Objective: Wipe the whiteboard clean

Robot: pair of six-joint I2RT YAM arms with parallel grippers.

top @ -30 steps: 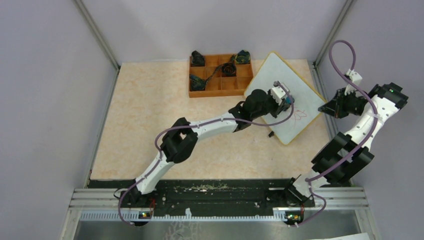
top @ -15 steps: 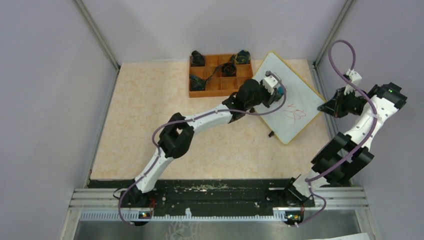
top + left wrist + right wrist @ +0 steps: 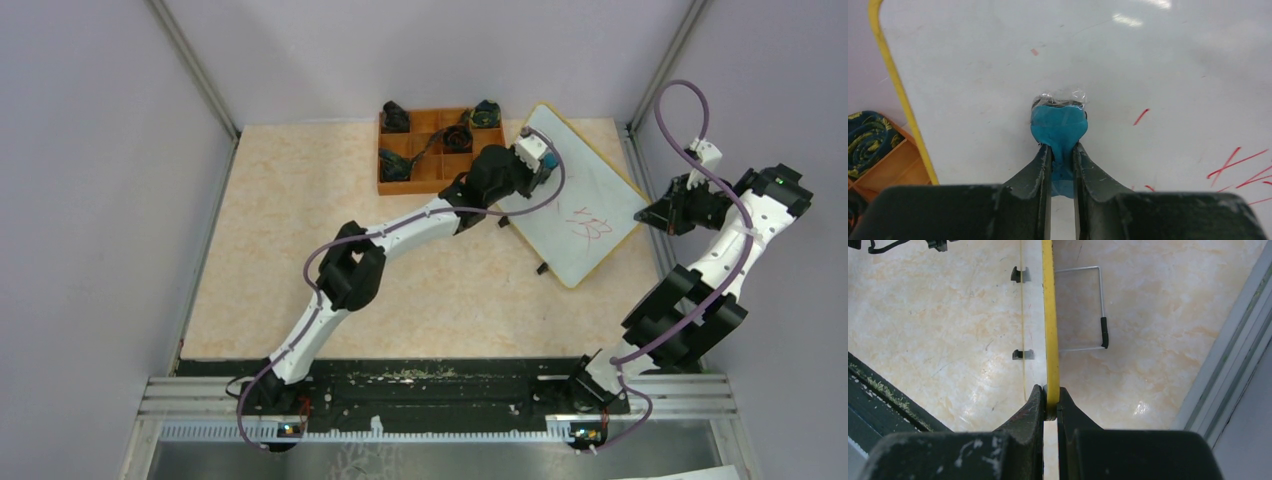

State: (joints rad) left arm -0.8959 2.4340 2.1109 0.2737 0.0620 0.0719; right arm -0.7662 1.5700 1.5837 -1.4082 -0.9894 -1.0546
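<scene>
Beige marbled worktop (image 3: 300, 250) fills the walled cell, and the whiteboard (image 3: 600, 180) sits at its far right, turned corner-on, just beside an orange compartment tray (image 3: 432, 172). The left pincer (image 3: 1062, 148) is nearly closed, squeezing a soft blue wiper (image 3: 1058, 124) whose far end, capped with clear film, presses on the white surface near the board's far corner. Red marks (image 3: 588, 225) lie toward the near right part of the board, apart from the wiper. The right pincer (image 3: 1050, 396) is clamped tight on the board's yellow frame (image 3: 1049, 315) at its right edge.
</scene>
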